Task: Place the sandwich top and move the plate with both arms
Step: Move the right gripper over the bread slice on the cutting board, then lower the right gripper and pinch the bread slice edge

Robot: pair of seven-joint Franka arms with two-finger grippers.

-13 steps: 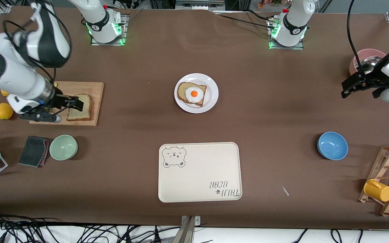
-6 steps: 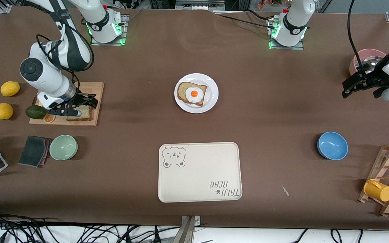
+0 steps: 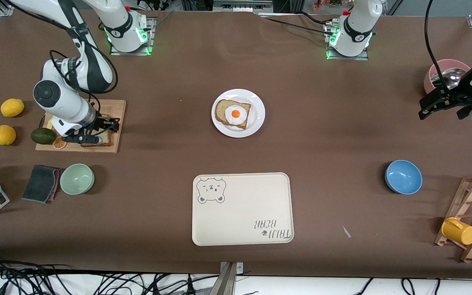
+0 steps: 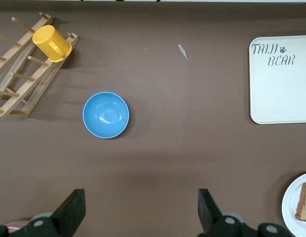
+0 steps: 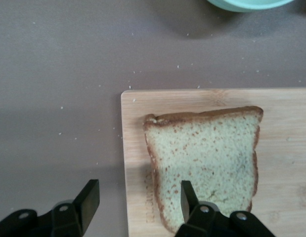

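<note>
The sandwich top, a plain bread slice, lies flat on a wooden cutting board toward the right arm's end of the table. In the front view my right gripper hides most of the slice. That gripper is open and low: one finger is over the slice's edge, the other over the table just off the board's edge. The white plate at mid table holds the bread slice with a fried egg. My left gripper is open and empty, up over the table by a pink bowl.
An avocado, two lemons and a green bowl lie round the board. The cream bear tray lies nearer the camera than the plate. A blue bowl and a rack with a yellow cup stand toward the left arm's end.
My right arm has swung in over the cutting board and come down, its open gripper now over the slice's edge. My left gripper has drifted slightly.
</note>
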